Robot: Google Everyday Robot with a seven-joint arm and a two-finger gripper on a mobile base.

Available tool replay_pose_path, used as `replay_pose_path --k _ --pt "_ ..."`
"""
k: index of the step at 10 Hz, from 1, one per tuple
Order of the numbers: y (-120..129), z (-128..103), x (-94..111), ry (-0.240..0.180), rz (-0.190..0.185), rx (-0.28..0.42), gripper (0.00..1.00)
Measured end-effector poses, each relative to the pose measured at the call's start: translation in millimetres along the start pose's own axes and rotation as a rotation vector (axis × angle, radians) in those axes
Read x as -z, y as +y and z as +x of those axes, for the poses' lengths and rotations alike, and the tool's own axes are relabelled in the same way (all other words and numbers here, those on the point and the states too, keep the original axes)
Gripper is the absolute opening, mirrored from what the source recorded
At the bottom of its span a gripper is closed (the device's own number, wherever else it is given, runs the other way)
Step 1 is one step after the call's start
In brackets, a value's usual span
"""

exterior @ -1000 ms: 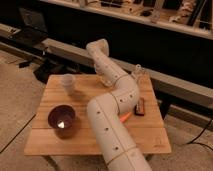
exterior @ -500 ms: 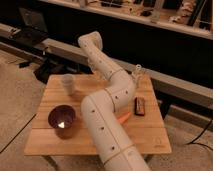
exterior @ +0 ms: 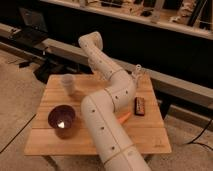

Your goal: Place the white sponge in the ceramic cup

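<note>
Gripper is out of sight behind the white segmented arm (exterior: 107,125), somewhere under its bend in the upper centre of the frame. Fingers are together, and we can't tell whether anything is pinched between them. The flat rectangular white sponge isn't visible to us either: it's in that grip or hidden behind the arm on the square wooden table (exterior: 150,137). Target is the small pale ceramic cup (exterior: 68,83), upright, upper left of the tabletop, just left of the arm's upper link

Our read: the step in hand is getting the sponge over the cup. We'd centre the gripper over the cup mouth, come down plumb, and let go only once the sponge is inside the rim. The mouth looks narrow, so we'd feed the sponge in end first. The cup looks light, so a side touch could tip it

Around:
- dark purple round bowl (exterior: 62,121), lower left, near the cup but apart; wrong container
- orange carrot piece (exterior: 125,117), centre, just beside the arm's right flank
- dark brown rectangular bar (exterior: 140,105), right of the carrot
- small pale upright object (exterior: 136,70) at the far edge, can't identify

The last three sit well apart from the cup, not in the way. Main obstruction is our own arm masking the work area
</note>
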Motion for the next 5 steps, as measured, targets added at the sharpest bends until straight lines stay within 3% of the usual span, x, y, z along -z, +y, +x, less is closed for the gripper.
replay_pose_path --k 5 --pt "2.1 -1.4 0.2 0.0 0.0 0.003 0.0"
